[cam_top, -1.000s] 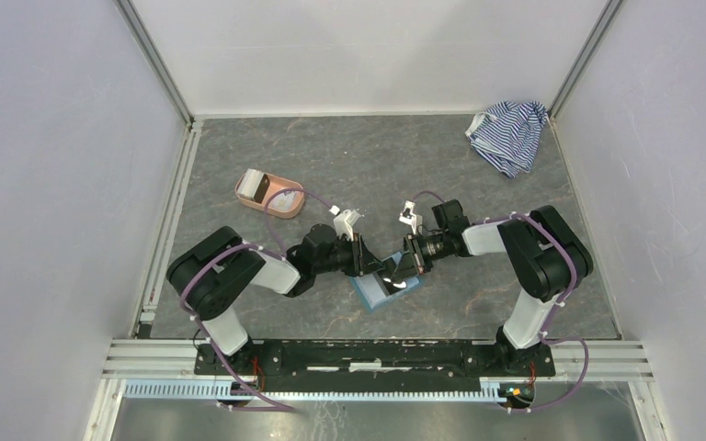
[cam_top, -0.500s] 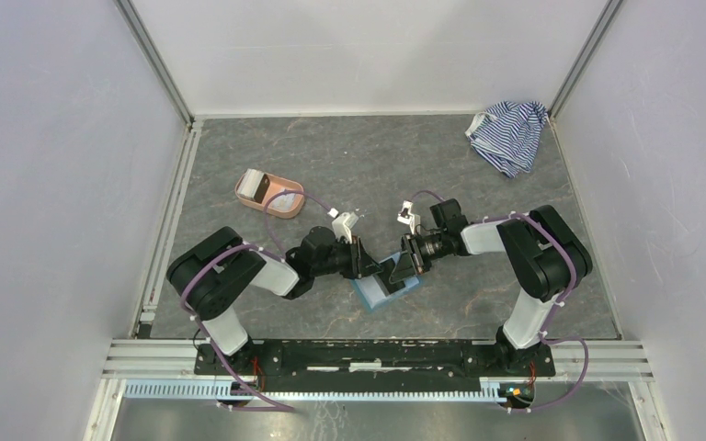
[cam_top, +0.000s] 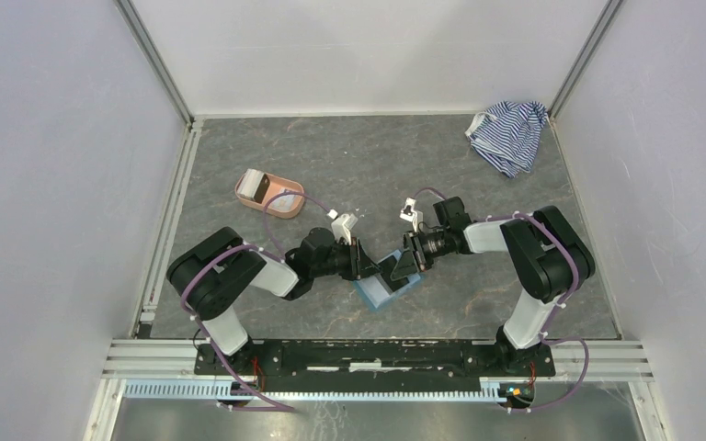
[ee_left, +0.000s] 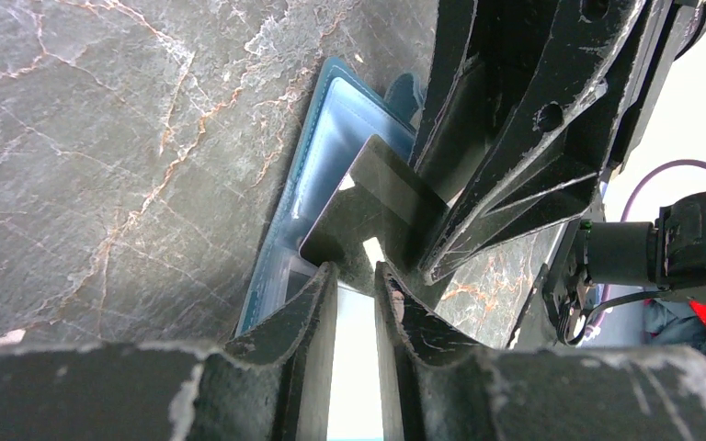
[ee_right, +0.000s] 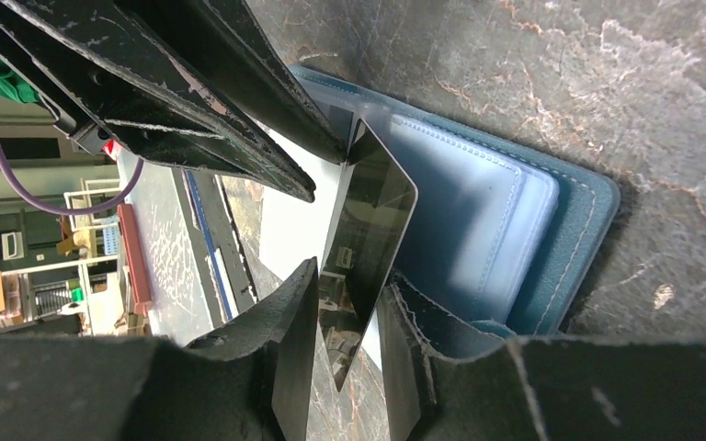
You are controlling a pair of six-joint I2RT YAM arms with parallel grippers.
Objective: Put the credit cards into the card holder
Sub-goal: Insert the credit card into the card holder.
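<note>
The right gripper (ee_right: 349, 277) has its two black fingers partly open around the lower end of a dark, glossy rectangular card (ee_right: 372, 216). The card stands tilted between them, and whether they pinch it I cannot tell. The left gripper (ee_left: 354, 272), opposite and very near, holds its fingers narrowly apart with their tips at the wallet's edge. A whitish card (ee_left: 354, 367) fills the gap, and a grip on it cannot be confirmed.

Both arms reach inward over a grey marble-patterned table (cam_top: 377, 165) closed in by white walls (cam_top: 377, 55). A salmon-pink oval tray (cam_top: 269, 195) sits left of centre, and a blue-and-white striped cloth (cam_top: 510, 136) lies in the far right corner.

The teal-blue folding card holder (ee_right: 515, 230) lies open on the table under the grippers, showing its stitched rim and pale blue pockets. The dark card's lower edge meets its inside.
</note>
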